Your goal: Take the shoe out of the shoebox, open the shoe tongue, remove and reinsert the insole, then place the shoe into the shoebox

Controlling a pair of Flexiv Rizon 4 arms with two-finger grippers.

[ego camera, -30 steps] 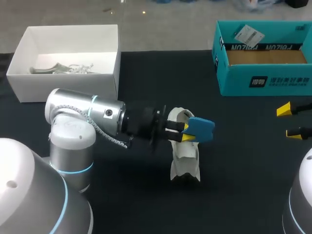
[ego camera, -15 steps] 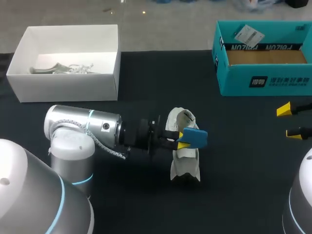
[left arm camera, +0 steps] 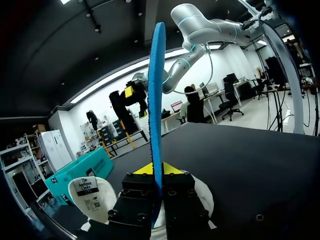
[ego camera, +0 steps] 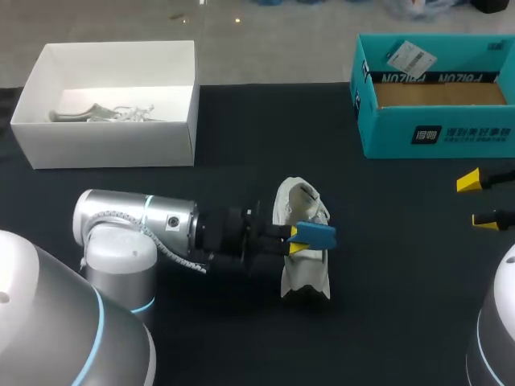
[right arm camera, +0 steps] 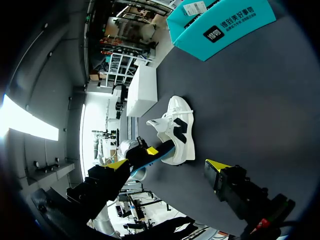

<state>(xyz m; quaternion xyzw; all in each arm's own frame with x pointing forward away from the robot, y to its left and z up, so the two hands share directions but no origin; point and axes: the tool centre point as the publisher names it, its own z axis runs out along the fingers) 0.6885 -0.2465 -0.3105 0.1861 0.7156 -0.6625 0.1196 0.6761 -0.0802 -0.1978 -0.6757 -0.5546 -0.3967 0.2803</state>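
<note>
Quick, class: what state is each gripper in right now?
Left gripper: closed on the blue insole.
Right gripper: open, holding nothing.

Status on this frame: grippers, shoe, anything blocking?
Left gripper shut on blue insole, over white shoe. Right gripper open, apart. Nothing between shoe and shoebox.

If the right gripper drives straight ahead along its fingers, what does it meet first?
Most likely the white shoe, ahead of the right gripper with only bare table between; whether its height matches is unclear.
</note>
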